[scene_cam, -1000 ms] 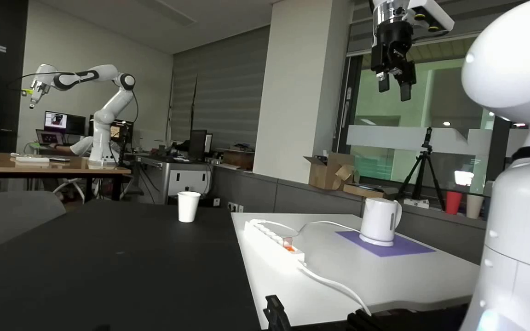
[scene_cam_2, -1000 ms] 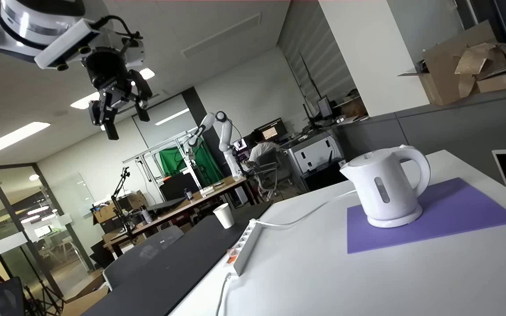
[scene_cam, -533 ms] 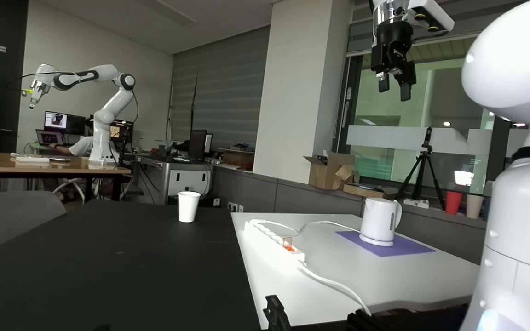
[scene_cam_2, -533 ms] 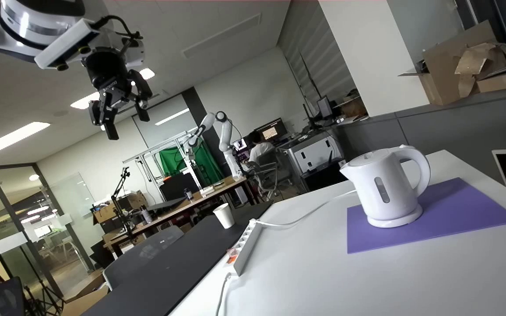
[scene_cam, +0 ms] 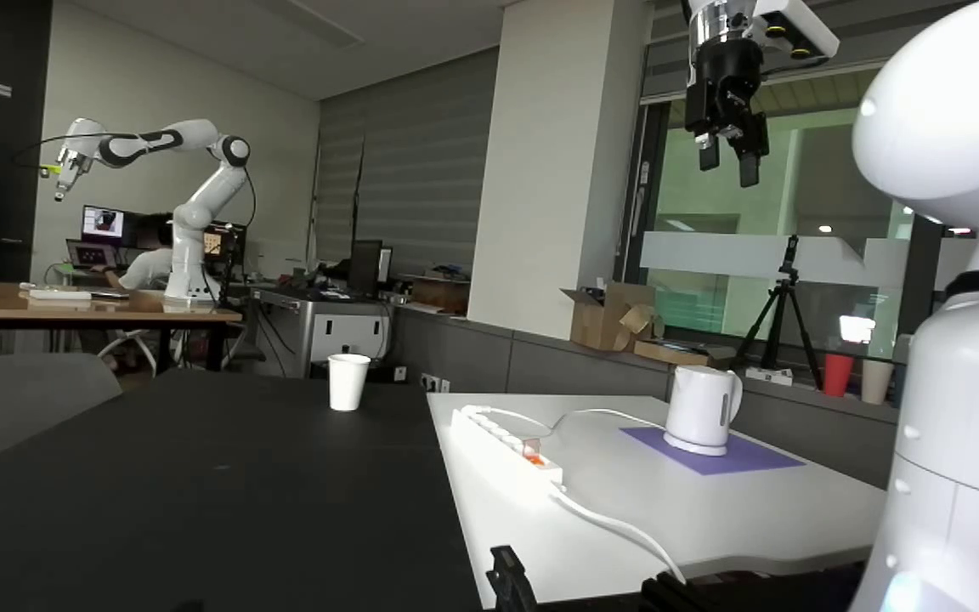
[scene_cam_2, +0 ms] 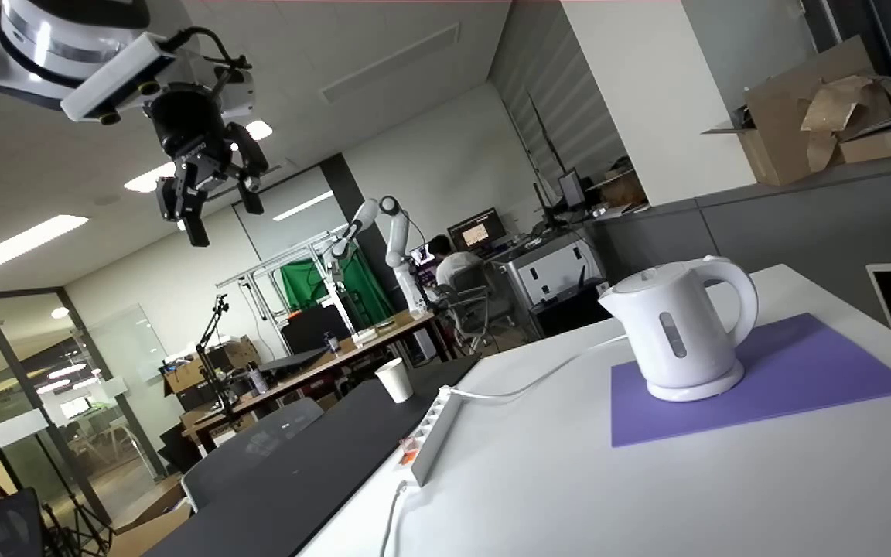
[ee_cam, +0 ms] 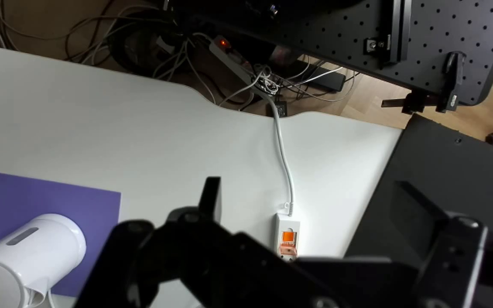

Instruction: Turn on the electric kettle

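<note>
1. Electric kettle (scene_cam_2: pixel 670 325): white, glossy, spouted and lidded; upright on a purple mat (scene_cam_2: pixel 824 371), right half of the frame in both exterior views, lower left in the wrist view.
2. Handling, as judged: stiff, probably moulded plastic; light if empty, though its fill cannot be told; slippery in a loose pinch; not delicate, but likely to slide or tip if shoved high on the side.
3. Hold: loop handle (scene_cam_2: pixel 747 302), right of the body in both exterior views; best place for steadying. Lifting seems needless; a measured press on a switch should serve. The kettle's own switch cannot be made out.
4. Gripper (scene_cam_2: pixel 224 217): upper left in an exterior view; jaws spread, nothing between them, well apart from the kettle.
5. Power strip (scene_cam_2: pixel 430 437): lower centre in an exterior view; orange switch (ee_cam: pixel 288 236) visible in the wrist view.
</note>
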`<state>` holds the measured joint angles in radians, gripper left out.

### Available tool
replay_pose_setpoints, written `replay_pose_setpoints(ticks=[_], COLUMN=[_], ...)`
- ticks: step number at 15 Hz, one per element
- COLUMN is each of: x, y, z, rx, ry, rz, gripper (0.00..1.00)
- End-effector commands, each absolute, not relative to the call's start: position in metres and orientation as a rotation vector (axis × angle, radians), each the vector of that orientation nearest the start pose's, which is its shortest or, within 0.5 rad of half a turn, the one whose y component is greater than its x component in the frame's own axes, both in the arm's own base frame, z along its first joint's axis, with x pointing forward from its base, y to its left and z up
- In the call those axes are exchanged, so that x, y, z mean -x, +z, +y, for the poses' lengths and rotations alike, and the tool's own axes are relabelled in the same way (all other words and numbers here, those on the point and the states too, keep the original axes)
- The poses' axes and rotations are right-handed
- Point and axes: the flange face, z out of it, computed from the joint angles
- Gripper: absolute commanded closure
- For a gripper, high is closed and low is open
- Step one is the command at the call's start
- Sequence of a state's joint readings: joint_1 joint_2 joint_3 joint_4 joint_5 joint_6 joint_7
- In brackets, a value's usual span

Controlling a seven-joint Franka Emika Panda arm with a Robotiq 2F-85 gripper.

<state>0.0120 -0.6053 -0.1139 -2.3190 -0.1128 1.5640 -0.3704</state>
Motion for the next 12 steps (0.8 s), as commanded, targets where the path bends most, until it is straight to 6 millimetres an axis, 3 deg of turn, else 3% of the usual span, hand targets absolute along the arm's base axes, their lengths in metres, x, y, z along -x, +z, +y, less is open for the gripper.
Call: replay_pose_setpoints(ticks=[1,4,8,12], x=[-0.349,-0.352,-0.371,-0.396], y=[0.547,0.543,0.535,0.522], z=[-0.055,-0.058,-0.075,-0.121], rx=[3.108,3.127,3.163,3.246], ry=[0.252,0.202,-0.053,-0.251], rz=[-0.472,-0.488,-0.44,-0.352], gripper=[0.0,0.0,0.0,0.0])
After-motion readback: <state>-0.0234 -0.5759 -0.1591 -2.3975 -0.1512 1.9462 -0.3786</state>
